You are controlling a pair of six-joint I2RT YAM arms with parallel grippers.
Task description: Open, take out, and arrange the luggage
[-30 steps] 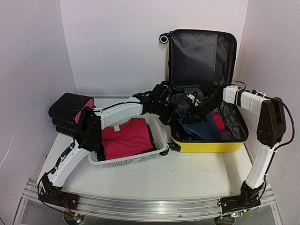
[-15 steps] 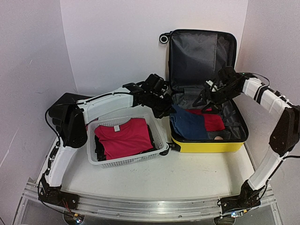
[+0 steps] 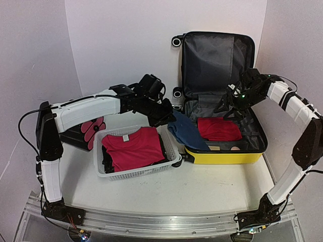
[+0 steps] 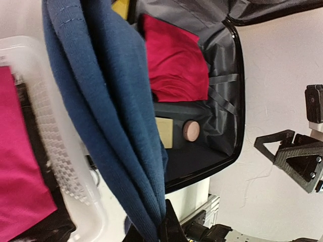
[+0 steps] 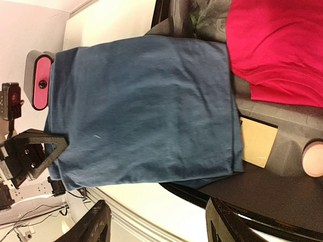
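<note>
Luggage: the large yellow hard-shell suitcase lies open at the right of the table, its lid with dark grey lining standing upright against the back wall.
Change, left: the left gripper has carried the folded blue garment up from the suitcase floor. The cloth now hangs across the suitcase's left rim.
Change, right: the right gripper has released that garment and drawn back toward the lid. A second ago both grippers were on it.
Left jaws: pinched tight on the garment's top fold, seen at the bottom of the left wrist view.
Right jaws: spread wide, nothing between them.
Meaning: the lift-out is one-armed now. The likely next stop is the white plastic mesh basket just left of the suitcase, which already holds a red T-shirt.
Left inside: a second red folded shirt on the suitcase floor, plus a tan card and a round pinkish disc nearer the front wall. Unpacking looks partway done.
Hidden: anything under that shirt, and a dark item beneath the basket's T-shirt.
Hard to make out: what the card and disc are, and the left fingertips buried in cloth.
Cut off: a black case with pink round ends, far left of the suitcase, partly behind the left arm.
</note>
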